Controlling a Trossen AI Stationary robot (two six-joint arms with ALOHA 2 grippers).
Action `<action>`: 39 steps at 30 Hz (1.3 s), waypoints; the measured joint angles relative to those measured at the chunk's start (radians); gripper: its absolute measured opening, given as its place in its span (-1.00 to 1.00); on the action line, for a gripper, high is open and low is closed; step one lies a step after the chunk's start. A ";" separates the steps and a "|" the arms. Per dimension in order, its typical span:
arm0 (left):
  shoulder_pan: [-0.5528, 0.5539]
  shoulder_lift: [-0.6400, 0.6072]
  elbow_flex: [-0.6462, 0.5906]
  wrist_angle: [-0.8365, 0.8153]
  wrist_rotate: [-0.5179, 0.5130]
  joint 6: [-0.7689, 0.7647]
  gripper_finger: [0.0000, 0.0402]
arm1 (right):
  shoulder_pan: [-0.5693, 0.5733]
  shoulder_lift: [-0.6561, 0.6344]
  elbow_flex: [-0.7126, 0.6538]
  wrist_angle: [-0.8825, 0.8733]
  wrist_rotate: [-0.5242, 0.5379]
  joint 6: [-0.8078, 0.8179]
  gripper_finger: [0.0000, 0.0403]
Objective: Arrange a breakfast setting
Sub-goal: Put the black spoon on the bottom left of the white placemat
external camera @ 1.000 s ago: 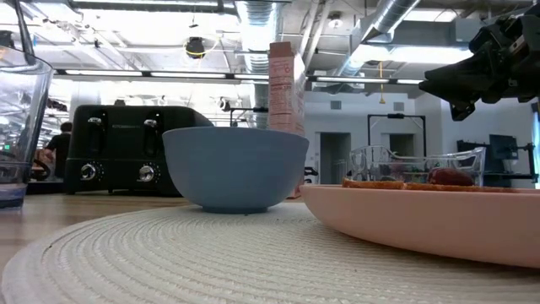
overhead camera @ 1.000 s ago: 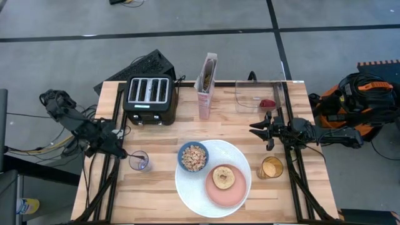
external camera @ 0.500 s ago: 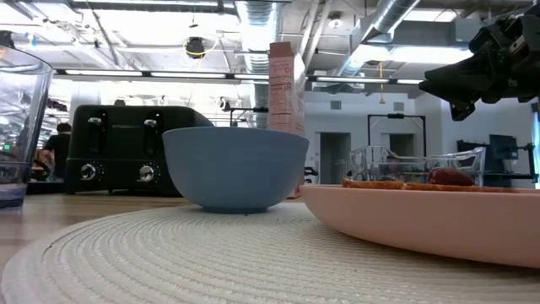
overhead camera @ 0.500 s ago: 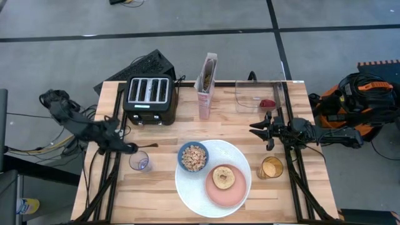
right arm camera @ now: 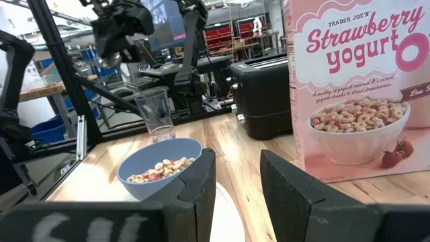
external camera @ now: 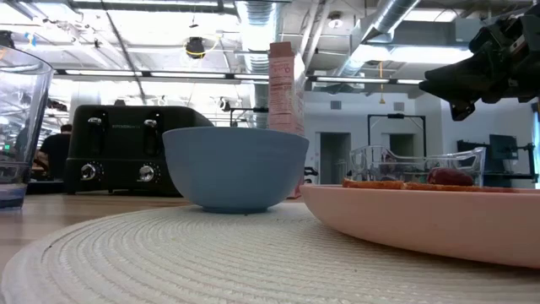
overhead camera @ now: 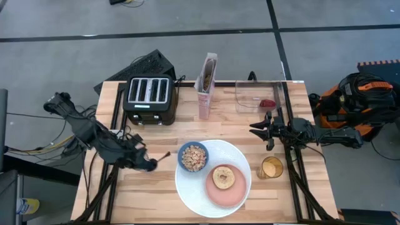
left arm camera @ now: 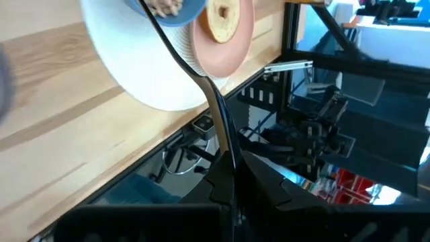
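Note:
A large white placemat (overhead camera: pixel 194 187) lies at the table's near middle. On it stand a blue bowl of cereal (overhead camera: pixel 193 157) and a pink plate (overhead camera: pixel 225 186) with a bagel half (overhead camera: pixel 223 177). My left gripper (overhead camera: pixel 150 164) is left of the bowl, above a clear glass (right arm camera: pixel 156 113), and is shut on a black spoon (overhead camera: pixel 164 155). My right gripper (overhead camera: pixel 262 130) is open and empty in the air right of the plate. A small red fruit (overhead camera: pixel 267 103) lies in a clear container (overhead camera: pixel 247 100) at the far right. My left gripper pinches the spoon's handle near its end (left arm camera: pixel 227 176) between its two fingers. The spoon sticks out forward along the fingers, toward the blue bowl (left arm camera: pixel 176 12). It is lifted clear of the table. Its far end (overhead camera: pixel 167 154) stops short of the bowl.
A black four-slot toaster (overhead camera: pixel 149 97) and a tall cereal box (overhead camera: pixel 206 84) stand at the far side. A glass of orange drink (overhead camera: pixel 271 167) stands right of the white placemat. Bare wood lies at the near left.
My left gripper has gone toward the table's right and near edges, from left of the clear glass to over it, nearer the blue bowl. It carries the spoon, which now points at the bowl. My right arm has kept still.

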 joint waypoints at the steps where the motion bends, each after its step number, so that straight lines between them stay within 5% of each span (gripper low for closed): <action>1: 0.000 0.024 0.000 0.021 0.000 0.011 -0.98 | 0.000 0.000 0.000 0.000 0.000 0.000 -0.31; 18: -0.035 0.306 0.000 0.328 0.009 0.073 -0.98 | 0.000 0.000 0.000 0.000 0.000 0.000 -0.31; 28: -0.117 0.308 0.009 0.349 -0.002 0.082 -0.98 | 0.000 0.000 0.000 0.000 0.000 0.000 -0.31; 39: -0.107 0.310 0.010 0.303 -0.082 0.324 -0.98 | 0.000 0.000 0.000 0.000 0.000 0.000 -0.31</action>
